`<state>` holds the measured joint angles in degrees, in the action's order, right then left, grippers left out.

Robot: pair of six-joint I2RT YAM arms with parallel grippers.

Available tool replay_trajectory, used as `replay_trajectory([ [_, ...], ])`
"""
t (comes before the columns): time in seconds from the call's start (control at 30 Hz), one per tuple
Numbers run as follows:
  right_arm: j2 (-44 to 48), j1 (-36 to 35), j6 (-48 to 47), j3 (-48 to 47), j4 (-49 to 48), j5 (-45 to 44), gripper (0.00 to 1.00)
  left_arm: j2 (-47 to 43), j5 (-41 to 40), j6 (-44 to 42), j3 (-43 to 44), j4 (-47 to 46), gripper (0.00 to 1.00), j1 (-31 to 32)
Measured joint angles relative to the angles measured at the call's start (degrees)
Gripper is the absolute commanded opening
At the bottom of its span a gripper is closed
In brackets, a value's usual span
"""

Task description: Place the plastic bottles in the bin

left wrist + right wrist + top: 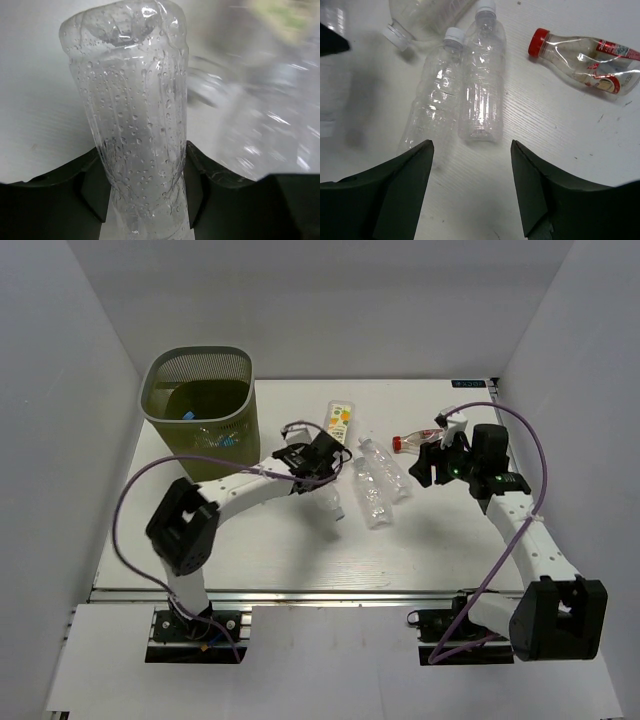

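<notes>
Upper left of the top view: bin (160, 412), mouth up, standing on the tabletop (300, 550). Right of it and a little lower, near frame centre: left claw (320, 462), clamped on a clear bottle (135, 100) beaded with droplets. In the wrist view, pinched at the body between both fingers (92, 190), long axis running straight out from the claw and square to the squeeze. Lifted off the tabletop.

From this claw, bin up and to the left, and far nearer the left arm than the right. By judgement, then, a swing up-left over the rim and a release as the coming move, with the bottle's length needing to clear the near wall.

Further right: labelled bottle (340, 421) lying just above the left claw, then two clear bottles (373, 502) side by side at centre, then a red-capped bottle (409, 443) nearer the right arm. All on the tabletop, well apart from the bin.

Far right: right claw (428, 468), spread wide and holding nothing. In its wrist view, the two clear bottles just ahead of the fingertips, bases toward the claw, white caps toward the upper edge, axes nearly upright in frame and so square to the opening. Right clear bottle (482, 90) almost centred between the fingers, likely the easier pick. Red-capped bottle off at upper right, lying crosswise.
</notes>
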<state>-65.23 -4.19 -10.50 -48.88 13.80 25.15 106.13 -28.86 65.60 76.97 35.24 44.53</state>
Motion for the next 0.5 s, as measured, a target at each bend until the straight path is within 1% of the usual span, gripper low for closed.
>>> replay_trajectory([
  [0.1, -2.56, 0.55, 0.85, -0.17, 0.02, -0.57, 0.69, -7.37, 1.11, -11.23, 1.79, -2.82, 0.12, 1.9],
  [0.17, -4.79, 0.83, 1.2, -0.52, 0.22, -0.57, 0.69, -10.58, 1.2, -18.21, 5.99, -4.22, 0.12, 2.43],
  [0.3, -8.72, 1.05, 1.46, -2.29, 0.74, -0.13, 0.69, -12.94, 0.17, -32.17, 16.02, -8.68, 0.12, 2.45],
  [0.37, -9.92, 1.07, 1.46, -3.15, 0.83, 0.39, 0.69, -13.03, -2.01, -38.8, 21.84, -10.58, 0.12, 2.1],
  [0.4, -10.32, 1.07, 1.44, -3.48, 0.9, 0.63, 0.69, -13.03, -3.17, -40.57, 23.67, -11.23, 0.12, 1.9],
  [0.47, -10.73, 1.07, 1.42, -3.89, 1.01, 1.11, 0.69, -12.98, -7.72, -44.59, 27.26, -12.9, 0.16, 1.01],
  [0.5, -10.78, 1.07, 1.36, -3.96, 1.07, 1.29, 0.69, -12.98, -10.34, -46.34, 28.7, -13.66, 0.16, 0.0],
])
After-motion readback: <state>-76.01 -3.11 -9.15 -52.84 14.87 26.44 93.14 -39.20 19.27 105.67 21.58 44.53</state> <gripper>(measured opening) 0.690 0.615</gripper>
